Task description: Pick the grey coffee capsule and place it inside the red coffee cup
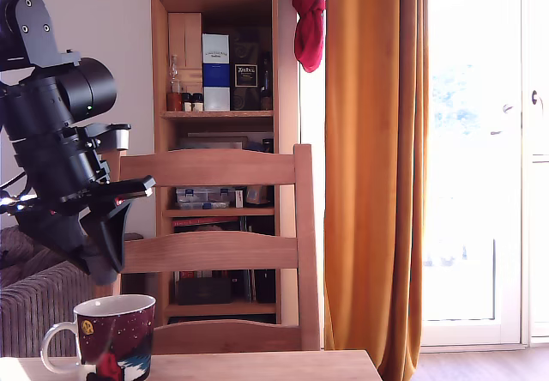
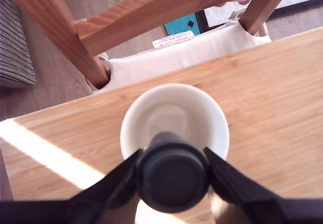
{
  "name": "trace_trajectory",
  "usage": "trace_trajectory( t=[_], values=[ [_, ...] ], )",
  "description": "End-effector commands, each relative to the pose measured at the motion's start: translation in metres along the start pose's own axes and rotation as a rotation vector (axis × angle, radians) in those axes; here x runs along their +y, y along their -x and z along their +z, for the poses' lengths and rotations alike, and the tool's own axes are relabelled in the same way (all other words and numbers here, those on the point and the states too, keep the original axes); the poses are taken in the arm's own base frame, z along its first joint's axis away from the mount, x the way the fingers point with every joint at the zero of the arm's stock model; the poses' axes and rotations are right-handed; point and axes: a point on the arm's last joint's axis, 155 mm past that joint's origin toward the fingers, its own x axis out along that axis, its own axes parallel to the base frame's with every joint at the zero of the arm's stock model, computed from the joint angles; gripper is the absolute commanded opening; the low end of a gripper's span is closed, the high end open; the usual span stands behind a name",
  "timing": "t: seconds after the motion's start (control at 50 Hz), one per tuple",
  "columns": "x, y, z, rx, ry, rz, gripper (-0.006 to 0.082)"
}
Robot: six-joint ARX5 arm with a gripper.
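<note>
The wrist view shows my gripper (image 2: 172,176) shut on the grey coffee capsule (image 2: 172,178), one black finger on each side of its round dark body. Straight below it is the red coffee cup (image 2: 176,108), seen from above as an empty white inside. In the exterior view the red coffee cup (image 1: 120,323) stands on the wooden table (image 1: 257,365) at the left, handle toward the exterior view's left. My gripper (image 1: 105,257) hangs a short way above its rim, clear of it. The capsule is not clearly visible there.
A wooden chair (image 1: 219,252) with a cream cushion (image 2: 176,57) stands just behind the table's far edge. Behind it are a bookshelf (image 1: 219,98) and an orange curtain (image 1: 373,166). A striped sofa (image 1: 34,308) sits at the exterior view's left.
</note>
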Motion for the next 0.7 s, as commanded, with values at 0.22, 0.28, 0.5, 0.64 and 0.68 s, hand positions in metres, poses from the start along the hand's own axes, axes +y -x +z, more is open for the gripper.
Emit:
trace_trajectory(
  t=[0.22, 0.28, 0.5, 0.64, 0.68],
  values=[
    [0.001, -0.002, -0.008, 0.034, 0.000, 0.002, 0.0471],
    [0.002, -0.002, -0.009, 0.040, 0.001, 0.003, 0.0461],
    [0.007, 0.009, -0.012, 0.051, -0.001, 0.011, 0.0022],
    [0.016, 0.034, 0.005, -0.026, 0.002, 0.026, -0.0021],
    [0.018, 0.044, 0.011, -0.057, 0.002, 0.034, -0.0021]
  ],
)
